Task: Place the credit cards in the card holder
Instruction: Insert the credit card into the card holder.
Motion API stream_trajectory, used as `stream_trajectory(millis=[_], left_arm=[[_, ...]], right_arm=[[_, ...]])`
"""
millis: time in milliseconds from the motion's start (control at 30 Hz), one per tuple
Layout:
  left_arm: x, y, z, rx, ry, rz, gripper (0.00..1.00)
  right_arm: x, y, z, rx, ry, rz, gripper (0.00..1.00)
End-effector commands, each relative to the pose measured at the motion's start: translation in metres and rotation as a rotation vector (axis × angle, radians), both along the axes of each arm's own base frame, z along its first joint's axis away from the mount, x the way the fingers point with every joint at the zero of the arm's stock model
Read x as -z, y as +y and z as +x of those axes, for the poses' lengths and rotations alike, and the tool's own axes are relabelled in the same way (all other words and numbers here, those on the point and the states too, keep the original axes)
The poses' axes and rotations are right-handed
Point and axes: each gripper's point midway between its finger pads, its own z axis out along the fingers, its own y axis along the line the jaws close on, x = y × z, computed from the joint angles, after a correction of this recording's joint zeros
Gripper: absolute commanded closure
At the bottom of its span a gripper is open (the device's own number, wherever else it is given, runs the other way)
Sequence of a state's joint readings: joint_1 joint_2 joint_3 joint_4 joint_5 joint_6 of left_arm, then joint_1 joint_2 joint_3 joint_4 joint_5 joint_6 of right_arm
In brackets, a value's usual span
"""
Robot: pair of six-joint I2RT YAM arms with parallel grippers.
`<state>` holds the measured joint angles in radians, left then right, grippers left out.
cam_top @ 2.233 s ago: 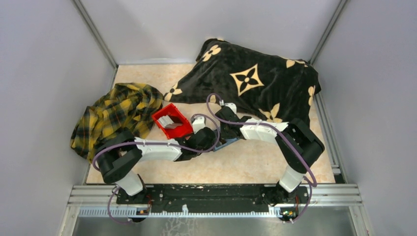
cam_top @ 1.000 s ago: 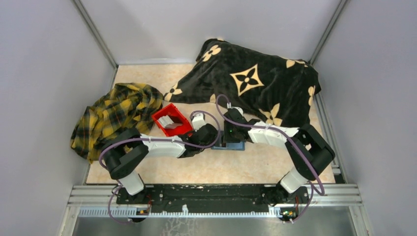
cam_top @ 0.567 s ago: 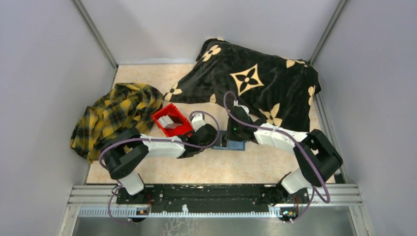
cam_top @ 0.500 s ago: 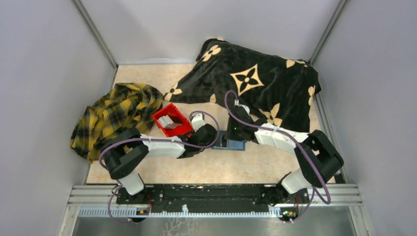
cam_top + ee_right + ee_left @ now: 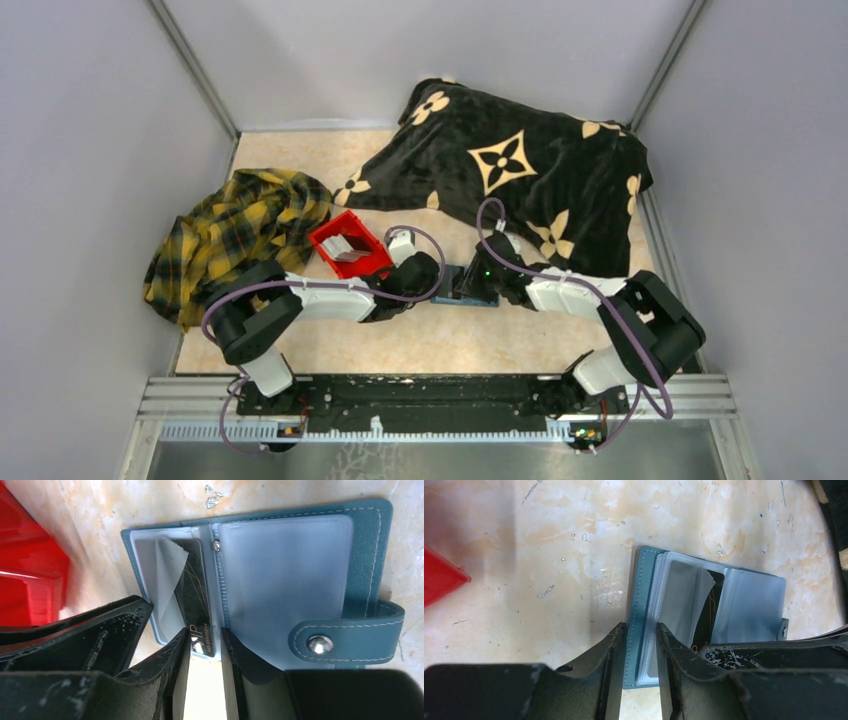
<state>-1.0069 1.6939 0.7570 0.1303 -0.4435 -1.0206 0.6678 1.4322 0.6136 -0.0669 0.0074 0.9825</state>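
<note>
Table [image 5: 420, 345]: beige marbled top, grey walls around.
Cloth [image 5: 235, 225]: yellow plaid heap at far left, clear of the work.
Bin [image 5: 372, 265]: red, left of centre; cards [image 5: 347, 247] stand in it.
Left gripper [image 5: 640, 630]: jaws narrowed around the left edge of the holder [image 5: 640, 580]. I cannot tell whether they pinch it or only brace it. It needs a firm hold so nothing slides.
Holder: lies open at table centre, one clear sleeve [image 5: 170, 575] curled up.
Card [image 5: 192, 600]: dark, seemingly part-way under that sleeve.
Right gripper [image 5: 204, 632]: jaws part open around the card's near end. Push straight along the sleeve, low and slow, so the curl is not folded under.
Blanket [image 5: 520, 170]: black, behind at right.
</note>
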Motion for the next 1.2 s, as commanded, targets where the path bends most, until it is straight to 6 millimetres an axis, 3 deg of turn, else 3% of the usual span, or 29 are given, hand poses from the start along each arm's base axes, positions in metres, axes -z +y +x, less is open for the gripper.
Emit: stream_trajectory(millis=[0, 500, 1167], left_arm=[[0.079, 0.064, -0.063, 0.07, 0.273, 0.276, 0.63], [0.081, 0.065, -0.065, 0.073, 0.276, 0.278, 0.63], [0.076, 0.064, -0.062, 0.073, 0.262, 0.275, 0.63]], right_arm=[[-0.033, 0.018, 0.018, 0.078, -0.068, 0.218, 0.7], [-0.06, 0.015, 0.022, 0.103, -0.115, 0.261, 0.71], [-0.024, 0.001, 0.016, 0.089, -0.047, 0.114, 0.68]])
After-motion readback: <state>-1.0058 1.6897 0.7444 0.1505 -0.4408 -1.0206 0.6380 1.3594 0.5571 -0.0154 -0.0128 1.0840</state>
